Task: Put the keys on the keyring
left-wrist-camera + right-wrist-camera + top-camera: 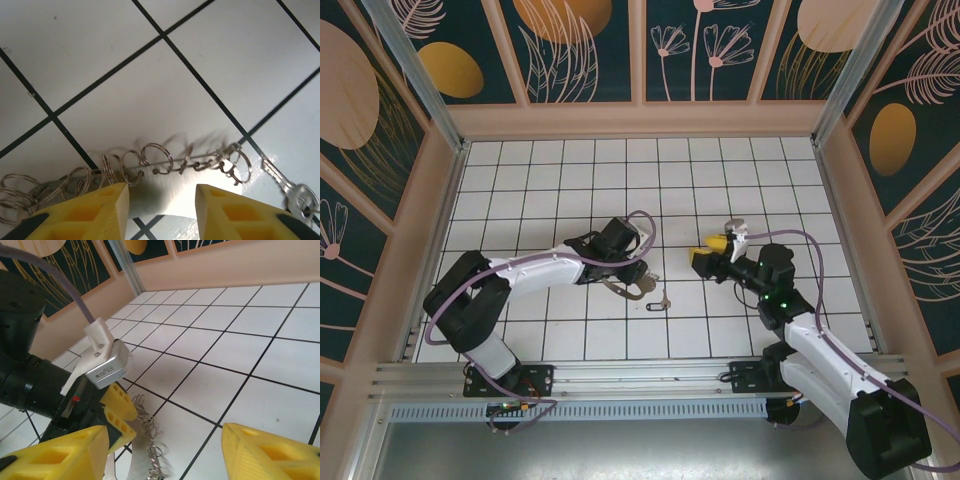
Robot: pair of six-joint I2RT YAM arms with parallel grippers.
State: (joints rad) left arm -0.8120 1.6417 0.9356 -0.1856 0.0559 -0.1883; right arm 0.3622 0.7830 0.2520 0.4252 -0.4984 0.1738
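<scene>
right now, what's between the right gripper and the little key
Nothing: in the top view, the stretch from the right gripper to the key is bare white tile.

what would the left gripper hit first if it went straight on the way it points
Probably the keyring, its rings lying just ahead of the open left gripper; depth is hard to judge. The key lies off to one side.

The right gripper (165, 440) was seen at the lower edge with its yellow jaws spread wide apart. Ahead of it, the left gripper (122, 417) was held low over the white tiled desk (220, 355). The keyring (148, 432), fringed with small rings, was seen just beside its jaws.
</scene>
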